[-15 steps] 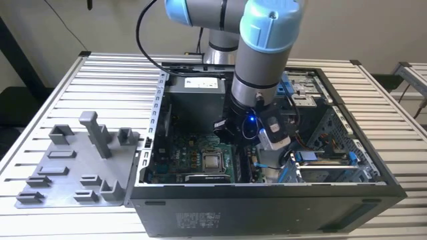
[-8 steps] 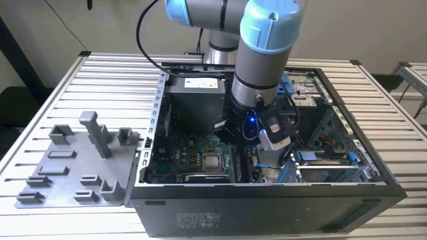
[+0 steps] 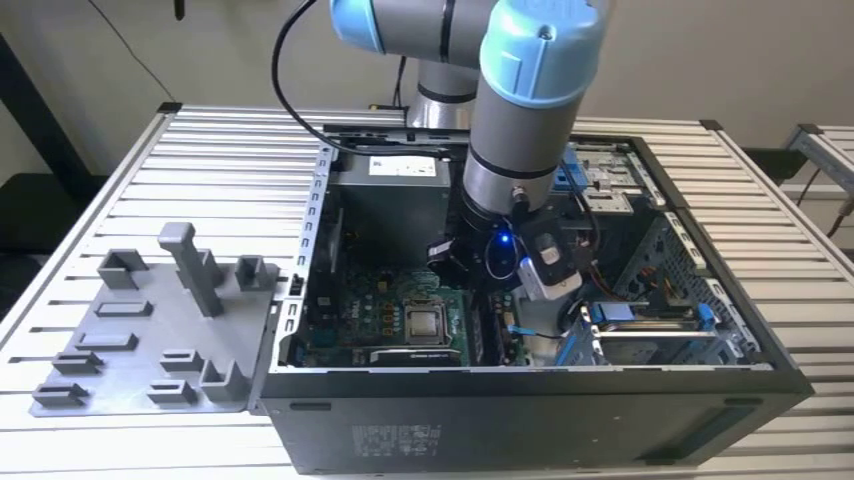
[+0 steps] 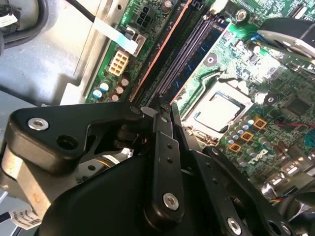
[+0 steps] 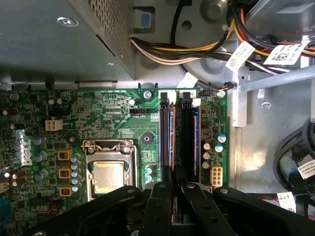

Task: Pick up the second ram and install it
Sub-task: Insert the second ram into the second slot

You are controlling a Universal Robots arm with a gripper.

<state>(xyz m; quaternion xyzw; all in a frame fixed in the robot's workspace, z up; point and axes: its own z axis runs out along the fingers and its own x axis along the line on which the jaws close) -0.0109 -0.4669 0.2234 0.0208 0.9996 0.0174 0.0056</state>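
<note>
Over the memory slots [image 5: 178, 135], jaws pinched together.

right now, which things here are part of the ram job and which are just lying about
In the job: tool, poised at the memory slots on the motherboard; whether it holds the second ram, cannot tell.
Just lying about: grey holder tray with posts, processor, cable bundle.
</note>
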